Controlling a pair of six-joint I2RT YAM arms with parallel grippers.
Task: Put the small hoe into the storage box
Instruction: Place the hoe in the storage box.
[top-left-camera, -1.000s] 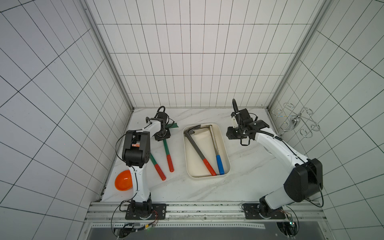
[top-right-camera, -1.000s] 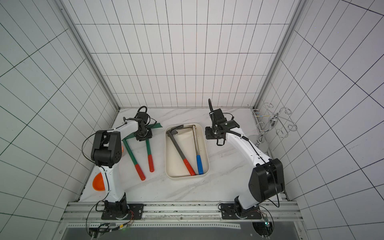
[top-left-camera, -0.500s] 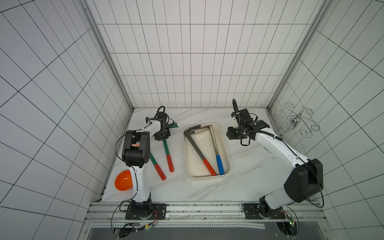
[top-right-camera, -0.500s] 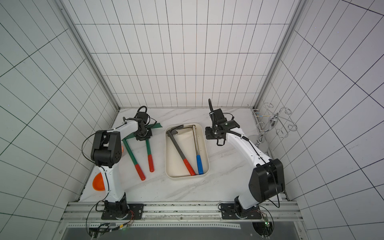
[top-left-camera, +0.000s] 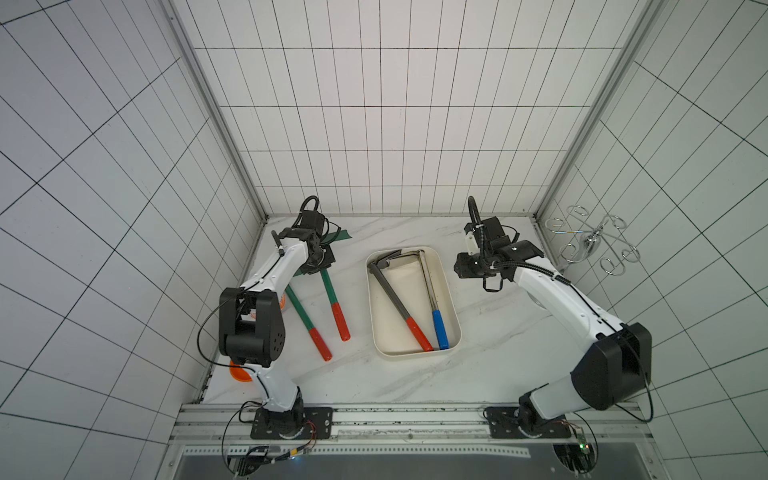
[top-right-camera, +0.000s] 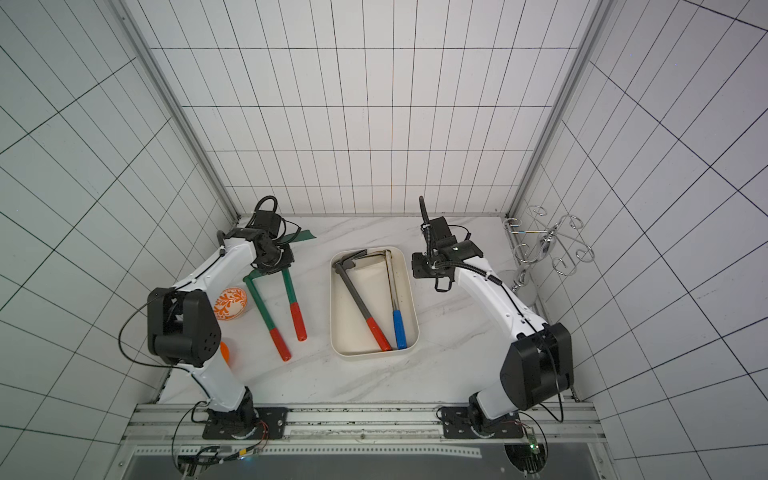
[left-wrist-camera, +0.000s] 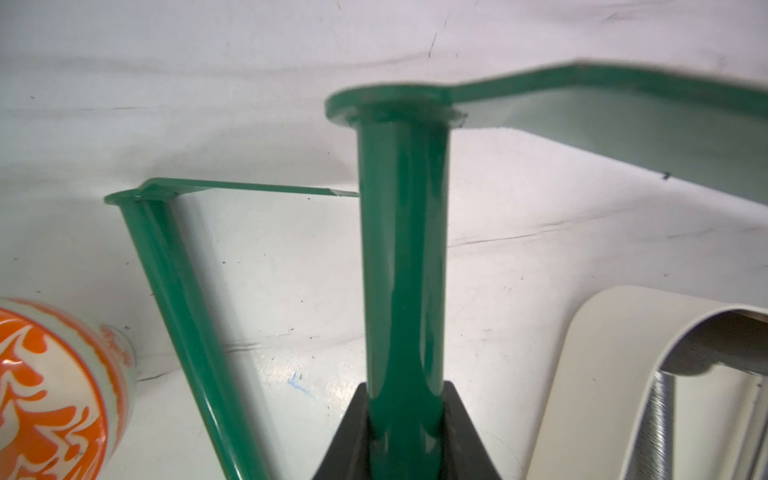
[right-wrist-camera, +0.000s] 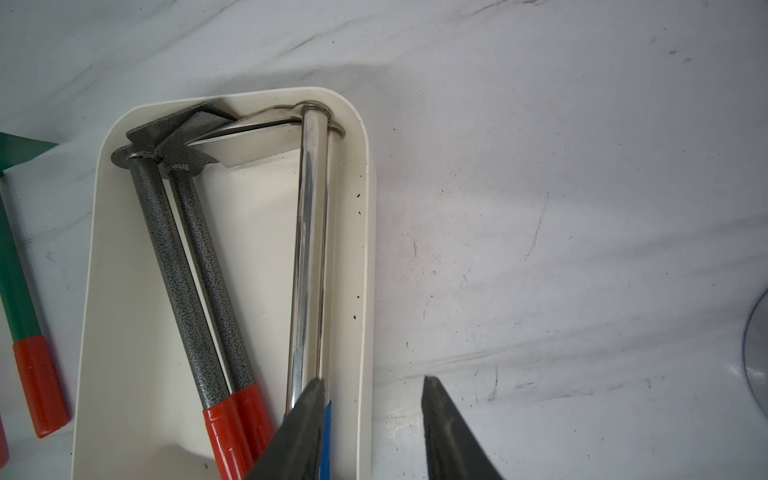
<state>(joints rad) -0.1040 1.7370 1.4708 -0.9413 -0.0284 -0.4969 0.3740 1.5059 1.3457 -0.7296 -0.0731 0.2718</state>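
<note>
Two green small hoes with red grips are left of the storage box (top-left-camera: 415, 354) (top-right-camera: 374, 353), one with its blade end lifted off the marble. My left gripper (top-left-camera: 320, 262) (top-right-camera: 276, 262) (left-wrist-camera: 406, 388) is shut on the shaft of the one nearer the box (top-left-camera: 331, 291) (top-right-camera: 289, 286) (left-wrist-camera: 405, 270), just below its blade (left-wrist-camera: 623, 116). The other green hoe (top-left-camera: 301, 309) (left-wrist-camera: 174, 282) lies beside it, untouched. The cream box (right-wrist-camera: 368, 249) holds grey hoes with red grips (right-wrist-camera: 178, 270) and chrome ones with blue grips (right-wrist-camera: 307, 249). My right gripper (top-left-camera: 463, 269) (right-wrist-camera: 372, 380) hangs open and empty over the box's right rim.
An orange-patterned round dish (top-right-camera: 230, 305) (left-wrist-camera: 50, 395) stands by the left wall, with an orange bowl (top-left-camera: 239, 374) nearer the front. A chrome wire rack (top-left-camera: 594, 245) stands at the right wall. Tiled walls close in three sides.
My left gripper's jaws have closed onto the green hoe's shaft. The left arm has visibly moved too.
</note>
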